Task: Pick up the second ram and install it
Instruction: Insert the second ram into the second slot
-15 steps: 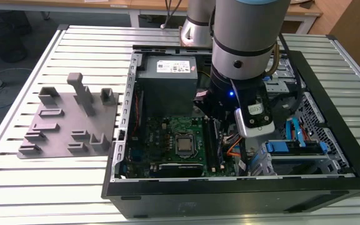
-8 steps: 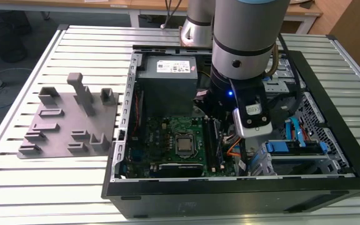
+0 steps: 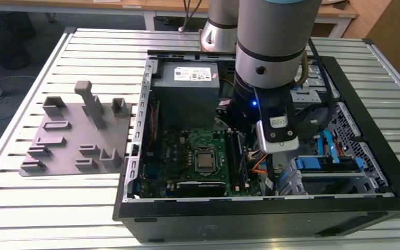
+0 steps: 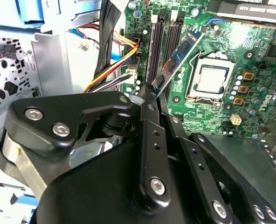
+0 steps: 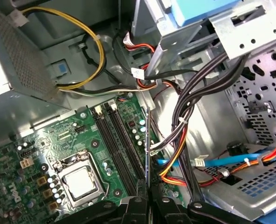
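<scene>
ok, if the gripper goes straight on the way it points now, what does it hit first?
The gripper is shut on the second ram, so the stick leads. It would probably meet the black memory slots on the motherboard, or the board just beside them; depth is unclear.

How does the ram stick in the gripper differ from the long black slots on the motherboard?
The second ram is blue-green with dark chips on its face, while the black slots are plain black. The ram is pinched in the gripper and looks raised off the motherboard, while the slots are fixed flat on it. The ram is a thin flat board; the slots are grooved rails. Both are long and narrow.
</scene>
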Motion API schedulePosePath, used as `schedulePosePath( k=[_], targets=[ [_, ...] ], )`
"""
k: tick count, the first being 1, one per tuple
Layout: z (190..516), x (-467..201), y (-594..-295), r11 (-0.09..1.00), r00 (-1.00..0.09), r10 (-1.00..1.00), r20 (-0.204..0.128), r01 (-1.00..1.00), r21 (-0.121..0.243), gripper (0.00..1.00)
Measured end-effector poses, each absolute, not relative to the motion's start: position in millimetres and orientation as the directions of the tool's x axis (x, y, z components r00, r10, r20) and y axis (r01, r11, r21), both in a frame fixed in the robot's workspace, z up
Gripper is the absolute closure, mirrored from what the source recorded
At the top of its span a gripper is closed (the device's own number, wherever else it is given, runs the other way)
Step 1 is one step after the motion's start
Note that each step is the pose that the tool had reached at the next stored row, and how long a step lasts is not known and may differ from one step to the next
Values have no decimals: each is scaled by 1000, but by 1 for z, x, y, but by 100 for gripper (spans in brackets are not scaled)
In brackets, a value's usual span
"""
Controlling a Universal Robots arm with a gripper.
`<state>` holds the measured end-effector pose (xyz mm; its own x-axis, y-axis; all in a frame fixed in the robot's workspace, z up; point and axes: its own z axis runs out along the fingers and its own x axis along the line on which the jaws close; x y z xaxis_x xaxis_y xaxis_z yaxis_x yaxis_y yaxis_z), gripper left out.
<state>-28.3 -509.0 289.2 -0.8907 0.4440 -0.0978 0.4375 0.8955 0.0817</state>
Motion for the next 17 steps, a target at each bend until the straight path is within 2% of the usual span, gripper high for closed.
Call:
schedulePosePath(
  k=[17],
  targets=[
    [289, -28, -509, 843, -837, 538, -98, 532, 81, 86]
  ],
)
